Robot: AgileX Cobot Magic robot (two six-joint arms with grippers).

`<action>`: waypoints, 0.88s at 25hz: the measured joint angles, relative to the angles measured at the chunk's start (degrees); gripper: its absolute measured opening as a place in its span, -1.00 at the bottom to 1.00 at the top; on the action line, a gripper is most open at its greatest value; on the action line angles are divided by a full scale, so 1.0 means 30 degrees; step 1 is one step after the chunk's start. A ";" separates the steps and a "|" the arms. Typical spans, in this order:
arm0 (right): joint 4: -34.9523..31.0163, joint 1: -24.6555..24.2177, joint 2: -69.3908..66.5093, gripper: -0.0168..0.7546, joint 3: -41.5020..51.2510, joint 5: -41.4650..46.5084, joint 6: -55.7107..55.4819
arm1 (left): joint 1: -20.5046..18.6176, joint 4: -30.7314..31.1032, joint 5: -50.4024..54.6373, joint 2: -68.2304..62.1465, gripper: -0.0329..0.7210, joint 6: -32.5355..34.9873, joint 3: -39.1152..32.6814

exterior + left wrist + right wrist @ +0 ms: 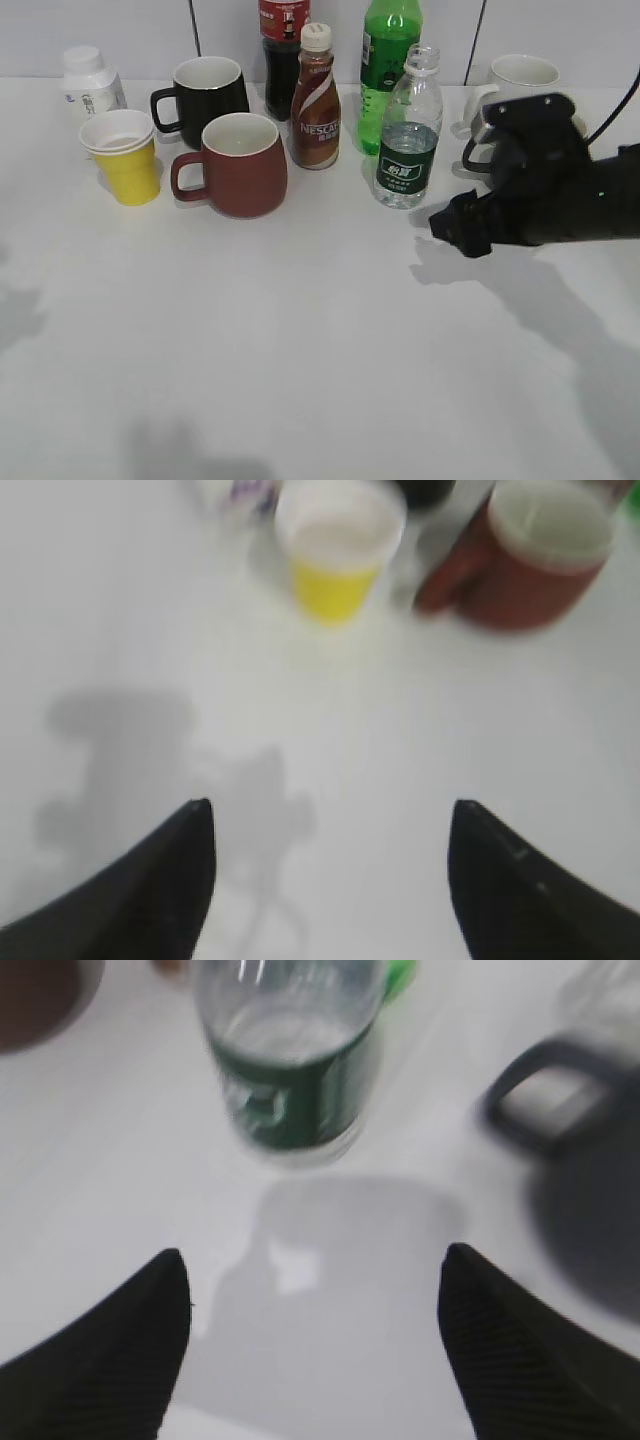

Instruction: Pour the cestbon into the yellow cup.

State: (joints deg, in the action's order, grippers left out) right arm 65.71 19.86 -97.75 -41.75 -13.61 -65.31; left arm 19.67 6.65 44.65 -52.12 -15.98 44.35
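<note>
Approach step: the right gripper (455, 228), fingers (115, 1345) spread wide and empty, faces the small clear ribbed water bottle with a dark green label (408, 135), upright on the white surface (320, 350). The yellow tapered cup (125, 157) stands far left. Next, judged: close the right gripper. Left gripper (330, 870) fingers wide, empty.

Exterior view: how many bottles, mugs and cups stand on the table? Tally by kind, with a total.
Bottles: 5 (water bottle, Nescafe bottle, green bottle, dark cola bottle, small white bottle)
Mugs: 4 (black mug, dark red mug, white mug, dark grey mug)
Cups: 1 (yellow cup)
Total: 10
</note>
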 joint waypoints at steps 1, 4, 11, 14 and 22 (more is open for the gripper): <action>0.1809 0.0000 0.0486 0.56 0.0020 0.0273 -0.1331 | 0.0000 -0.0131 0.1018 0.0345 0.55 0.0000 0.0045; 0.6316 0.0000 0.1938 0.56 0.0033 0.0392 -0.5048 | 0.0000 -0.0393 0.3971 0.1533 0.54 0.0000 0.0045; 1.0657 0.0026 0.5654 0.51 0.0033 0.3777 -0.7597 | 0.0000 -0.0561 0.7473 0.4315 0.54 0.0000 0.0168; 1.0148 0.0026 0.7545 0.51 0.0105 0.7261 -0.7544 | 0.0000 -0.0698 0.8239 0.4852 0.54 0.0000 0.0168; -0.7516 0.0026 1.1521 0.51 0.0491 1.5991 0.9131 | 0.0000 -0.1608 0.8342 0.7491 0.51 0.1591 -0.0115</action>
State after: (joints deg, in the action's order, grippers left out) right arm 43.16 19.94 -63.18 -40.27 34.36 -37.91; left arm 19.67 1.83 69.67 -29.65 -11.21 44.00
